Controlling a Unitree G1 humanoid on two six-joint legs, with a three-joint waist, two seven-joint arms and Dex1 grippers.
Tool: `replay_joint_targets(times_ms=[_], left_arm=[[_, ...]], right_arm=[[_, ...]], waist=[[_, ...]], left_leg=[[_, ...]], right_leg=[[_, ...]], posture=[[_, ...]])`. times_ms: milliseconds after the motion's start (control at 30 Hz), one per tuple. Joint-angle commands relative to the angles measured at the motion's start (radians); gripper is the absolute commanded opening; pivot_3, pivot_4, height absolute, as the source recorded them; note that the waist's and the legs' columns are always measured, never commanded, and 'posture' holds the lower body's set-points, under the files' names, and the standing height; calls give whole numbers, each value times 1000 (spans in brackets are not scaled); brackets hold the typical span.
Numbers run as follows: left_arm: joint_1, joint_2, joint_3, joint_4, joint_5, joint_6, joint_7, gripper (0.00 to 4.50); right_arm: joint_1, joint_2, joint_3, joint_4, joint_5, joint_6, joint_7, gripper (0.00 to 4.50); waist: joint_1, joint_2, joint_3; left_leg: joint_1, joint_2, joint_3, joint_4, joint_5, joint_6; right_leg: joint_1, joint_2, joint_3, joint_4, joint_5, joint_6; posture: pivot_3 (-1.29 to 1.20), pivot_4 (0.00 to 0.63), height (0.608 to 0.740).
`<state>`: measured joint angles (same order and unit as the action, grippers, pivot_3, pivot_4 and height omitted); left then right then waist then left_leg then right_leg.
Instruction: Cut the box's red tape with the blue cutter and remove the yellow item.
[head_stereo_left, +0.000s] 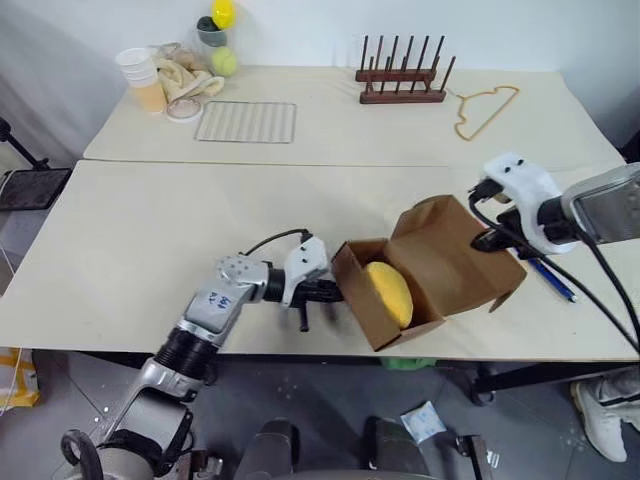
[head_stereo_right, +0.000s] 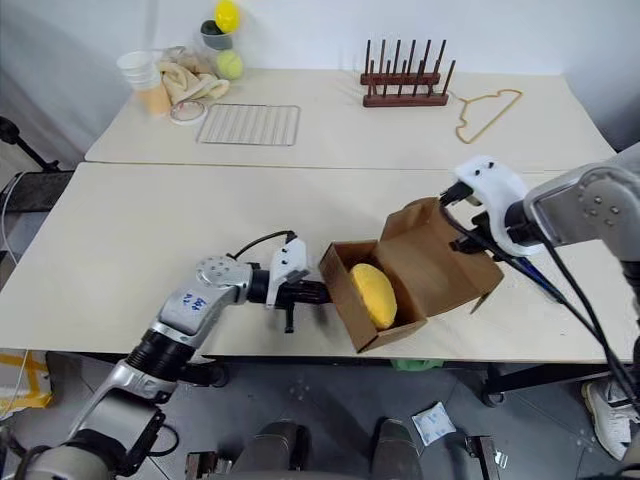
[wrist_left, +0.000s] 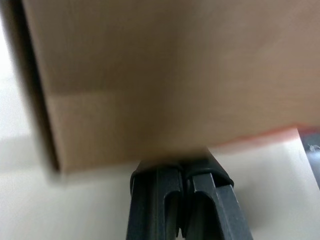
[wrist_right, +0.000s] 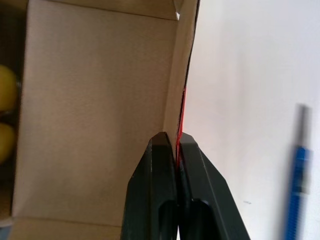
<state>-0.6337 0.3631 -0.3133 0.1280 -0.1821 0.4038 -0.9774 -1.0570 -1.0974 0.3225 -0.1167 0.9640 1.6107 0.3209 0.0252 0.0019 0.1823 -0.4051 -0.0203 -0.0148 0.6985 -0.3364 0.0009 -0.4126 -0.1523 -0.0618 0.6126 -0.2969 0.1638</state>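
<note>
The box (head_stereo_left: 430, 270) is sitting open in the lower right of the left eye view, near the front edge of the counter (head_stereo_left: 150, 250), tipped so its opening is facing up and toward the right. Its lid flap is standing up and back toward the upper right. The yellow item (head_stereo_left: 390, 292) is lying inside the box, showing through the opening.

The left end effector (head_stereo_left: 322, 291) is reaching in from the lower left, its fingers pressed together with nothing between them, their tips meeting the box's outer left wall. In the left wrist view the closed fingers (wrist_left: 155, 200) are pushing up against the brown cardboard.

The right end effector (head_stereo_left: 492, 240) is coming in from the right edge of the frame and is pinching the edge of the raised lid flap. In the right wrist view its fingers (wrist_right: 160, 190) are clamping the cardboard edge, with a thin line of the red tape (wrist_right: 182, 117) running along that edge just beyond the tips.

The blue cutter (head_stereo_left: 552, 277) is lying on the counter at the right of the frame, just beside the box and below the right arm.
</note>
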Motion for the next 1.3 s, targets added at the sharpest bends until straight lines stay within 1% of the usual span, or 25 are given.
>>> replay_joint_targets(times_ms=[33, 133, 267, 433, 467, 567, 667, 767, 867, 967, 1033, 1100, 1167, 1300], left_arm=[[3, -9, 29, -39, 0, 1, 34, 0], [15, -1, 38, -56, -9, 15, 42, 0], [42, 48, 41, -96, -14, 13, 4, 0], [62, 111, 96, -144, -95, -46, -109, 0], [34, 105, 109, -156, -122, -34, -122, 0], [-79, 22, 152, -176, -212, 35, -91, 0], [-139, -33, 161, -178, -240, 69, -65, 0], [-180, -54, 124, -170, -219, 75, -64, 0], [-188, -62, 58, -151, -171, 43, -78, 0], [-187, -58, 20, -134, -133, 10, -89, 0], [-183, -58, -3, -126, -118, -7, -102, 0], [-171, -83, -28, -116, -109, -10, -95, 0], [-164, -95, -71, -97, -68, -30, -88, 0], [-168, -85, -96, -69, -12, -55, -79, 0]], right_arm=[[29, 23, -72, -27, 17, 4, -39, 53], [46, 48, -98, -36, 18, 4, -72, 53], [49, 57, -109, -47, 11, 4, -95, 53], [42, 55, -109, -50, -8, 4, -96, 53], [36, 55, -109, -46, -13, 4, -94, 53], [22, 52, -106, -43, -24, 4, -87, 53], [17, 54, -103, -44, -27, 4, -85, 53], [13, 53, -100, -46, -24, 4, -83, 53], [11, 54, -99, -47, -25, 4, -82, 53], [9, 54, -99, -46, -29, 4, -81, 53], [7, 49, -99, -44, -34, 4, -80, 53], [6, 48, -99, -39, -40, 4, -79, 53], [6, 49, -97, -36, -45, 4, -78, 53], [3, 49, -94, -36, -49, 4, -72, 53]], waist=[[-1, 0, 0], [-5, 0, 0], [-4, 0, 0], [-1, 0, 0], [0, 0, 0], [8, 0, 0], [4, 0, 0], [-7, 0, 0], [-16, 0, 0], [-20, 0, 0], [-20, 0, 0], [-19, 0, 0], [-15, 0, 0], [-12, 0, 0]], left_leg=[[0, 0, 0, 0, 0, 0], [0, 0, 1, 0, 0, 0], [0, 0, 1, 0, 0, 0], [0, 0, 1, 0, 0, 0], [0, 0, 1, 1, 0, 0], [-1, 0, 0, 2, 0, 0], [0, -1, 0, 2, 0, 0], [1, 0, 0, 0, 0, 0], [1, 0, 1, -1, 0, 0], [1, 0, 1, 0, 0, 0], [1, 0, 1, 0, 0, 0], [1, 0, 0, 0, 0, 0], [1, 0, 0, 0, 0, 0], [1, 0, 1, 0, 0, 0]], right_leg=[[0, 0, 0, 0, 0, 0], [0, 0, 0, 0, 0, 0], [0, 0, 0, 1, 0, 0], [0, 0, 0, 0, 0, 0], [0, 0, 0, 0, 0, 0], [0, 0, 0, 0, 0, 0], [1, 0, 0, 0, 0, 1], [1, 0, 0, 0, 0, 1], [0, 0, 0, 1, 0, 1], [0, 0, 1, 1, 0, 1], [0, 0, 1, 1, 0, 1], [0, 0, 1, 1, 0, 1], [0, 0, 1, 1, 0, 1], [0, 0, 1, 0, 0, 1]], posture=[[0, 150, 740], [0, 150, 740], [0, 150, 740], [0, 150, 740], [0, 150, 740], [0, 150, 740], [0, 150, 740], [0, 150, 740], [0, 150, 740], [0, 150, 740], [0, 150, 740], [0, 150, 740], [0, 150, 740], [0, 150, 740]])
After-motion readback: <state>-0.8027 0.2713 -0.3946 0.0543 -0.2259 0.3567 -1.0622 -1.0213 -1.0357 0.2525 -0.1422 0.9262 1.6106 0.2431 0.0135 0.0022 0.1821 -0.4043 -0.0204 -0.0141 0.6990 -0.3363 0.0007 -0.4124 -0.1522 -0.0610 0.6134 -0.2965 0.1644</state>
